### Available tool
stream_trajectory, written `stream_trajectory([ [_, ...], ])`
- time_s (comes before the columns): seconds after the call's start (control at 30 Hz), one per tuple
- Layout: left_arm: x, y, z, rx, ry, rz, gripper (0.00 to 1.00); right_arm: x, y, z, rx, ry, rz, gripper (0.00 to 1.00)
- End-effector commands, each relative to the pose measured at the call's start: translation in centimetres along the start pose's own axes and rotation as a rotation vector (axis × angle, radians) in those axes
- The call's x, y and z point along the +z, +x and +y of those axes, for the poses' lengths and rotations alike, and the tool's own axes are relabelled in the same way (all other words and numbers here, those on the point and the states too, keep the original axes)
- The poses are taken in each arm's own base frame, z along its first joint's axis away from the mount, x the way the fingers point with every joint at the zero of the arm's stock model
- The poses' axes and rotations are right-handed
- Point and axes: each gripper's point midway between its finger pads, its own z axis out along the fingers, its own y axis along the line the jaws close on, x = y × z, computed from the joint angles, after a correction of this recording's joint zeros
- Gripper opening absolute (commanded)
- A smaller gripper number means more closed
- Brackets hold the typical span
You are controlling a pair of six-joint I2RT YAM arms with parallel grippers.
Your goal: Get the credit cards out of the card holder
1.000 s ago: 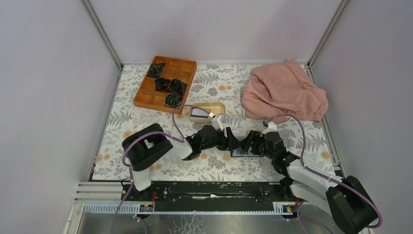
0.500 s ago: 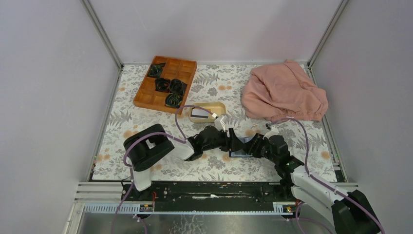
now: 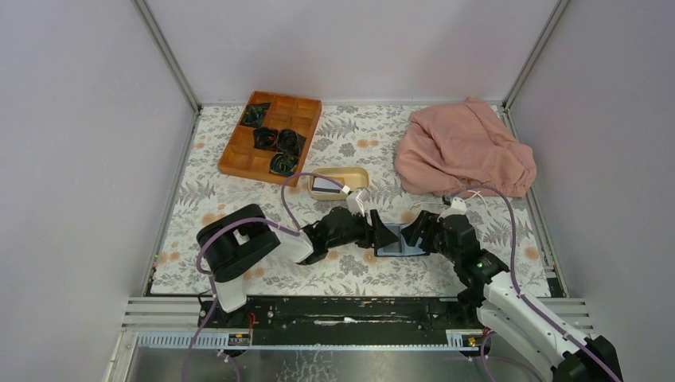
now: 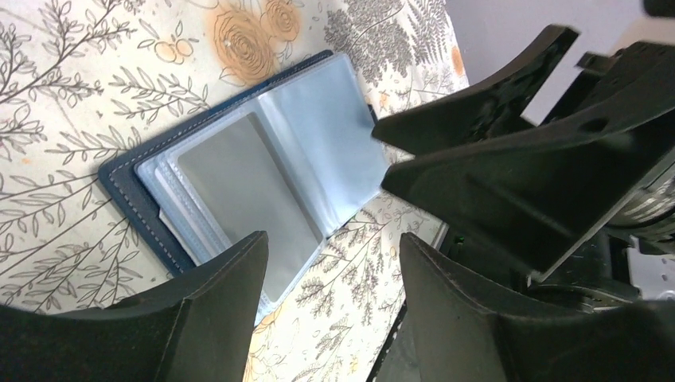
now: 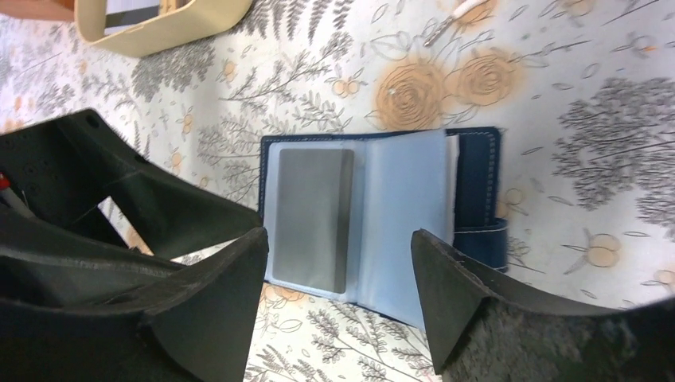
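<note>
The navy card holder [image 3: 396, 250] lies open on the floral cloth between my two grippers, its pale blue plastic pockets [image 5: 406, 215] spread. A grey card [image 5: 312, 215] sits in the left pocket; it also shows in the left wrist view [image 4: 247, 195]. The snap tab [image 5: 485, 237] sticks out to the right. My left gripper [image 3: 388, 235] is open and empty just left of the holder [image 4: 127, 191]. My right gripper [image 3: 415, 231] is open and empty just right of it. In the beige dish [image 3: 360, 179] lie a black card [image 3: 326, 189] and a pale card [image 3: 323, 182].
A wooden divided tray [image 3: 271, 135] with dark coiled items stands at the back left. A pink cloth heap [image 3: 462, 151] lies at the back right. The enclosure's grey walls close in both sides. A small white tie [image 5: 454, 16] lies beyond the holder.
My right arm has drawn back to the right and its gripper has lifted off the holder. The left gripper has stayed in place. The holder now lies open with its pockets uncovered.
</note>
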Motion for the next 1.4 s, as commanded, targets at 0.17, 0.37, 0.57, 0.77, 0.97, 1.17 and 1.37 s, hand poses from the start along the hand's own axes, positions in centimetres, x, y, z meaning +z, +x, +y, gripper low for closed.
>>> stream_trajectory([
  [0.17, -0.5, 0.0, -0.1, 0.023, 0.014, -0.016, 0.69, -0.6, -2.1, -2.3, -0.037, 0.169, -0.06, 0.76],
  [0.37, -0.7, 0.0, 0.1, 0.023, 0.009, -0.02, 0.69, 0.1, -1.2, -2.5, -0.04, 0.179, -0.011, 0.71],
  [0.57, -0.8, 0.1, 0.3, 0.019, 0.008, -0.021, 0.69, 0.5, -0.2, -2.3, -0.037, 0.147, 0.021, 0.4],
  [0.77, -0.8, 0.1, 0.3, 0.016, 0.012, -0.021, 0.69, 0.6, 0.0, -2.4, -0.037, 0.152, 0.03, 0.15],
  [0.97, -0.9, -0.2, 0.5, 0.009, 0.002, -0.034, 0.69, 0.9, 0.8, -2.3, -0.033, 0.139, 0.062, 0.02],
  [1.17, -1.6, -0.7, 1.9, -0.01, -0.032, -0.051, 0.69, 1.0, 1.1, -2.3, -0.029, 0.132, 0.072, 0.0],
  [1.37, -2.0, -1.1, 1.5, 0.008, -0.024, -0.056, 0.81, 1.1, 1.3, -2.3, -0.031, 0.128, 0.079, 0.0],
])
